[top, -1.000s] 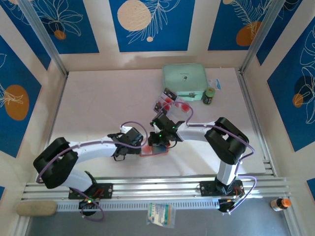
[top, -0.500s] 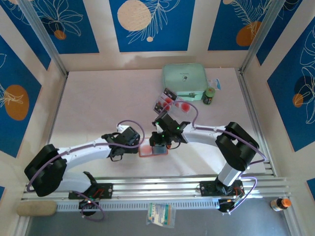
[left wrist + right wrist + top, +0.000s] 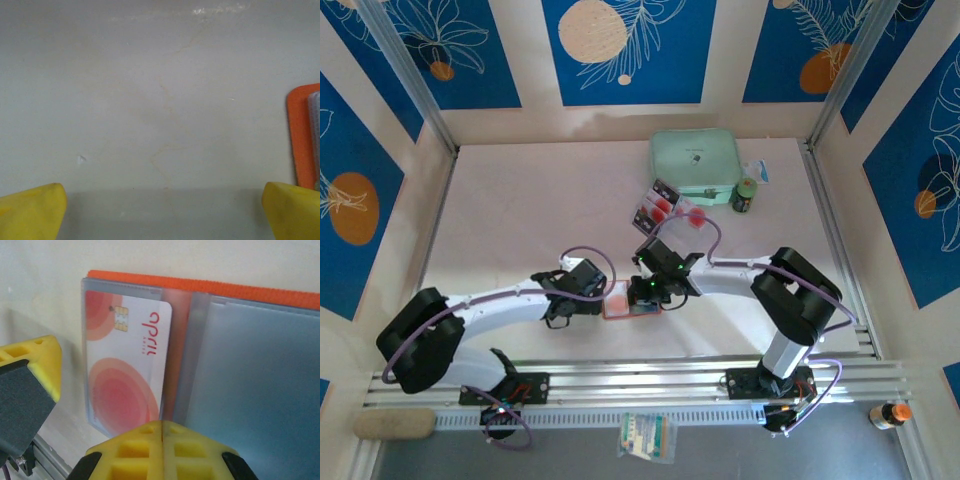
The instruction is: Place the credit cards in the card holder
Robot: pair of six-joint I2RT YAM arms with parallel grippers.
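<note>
The card holder [image 3: 623,304] lies open near the table's front; it is orange with pale clear sleeves [image 3: 260,370]. One of the credit cards [image 3: 127,365], pale with red discs and a chip, sits inside its left sleeve. My right gripper [image 3: 162,432] is shut, its tips meeting over the holder's fold with nothing between them. More credit cards [image 3: 665,207] lie in a clear tray farther back. My left gripper [image 3: 162,215] is open over bare table just left of the holder's orange edge [image 3: 301,135]; one of its yellow fingers [image 3: 30,375] stands beside the holder.
A mint-green case [image 3: 695,160] and a small dark jar [image 3: 746,195] stand at the back right. The metal rail [image 3: 640,380] runs along the table's front edge, close in front of the holder.
My right gripper has shifted a little over the holder, and its arm's elbow has swung. The left gripper has barely moved and the holder has stayed put.
</note>
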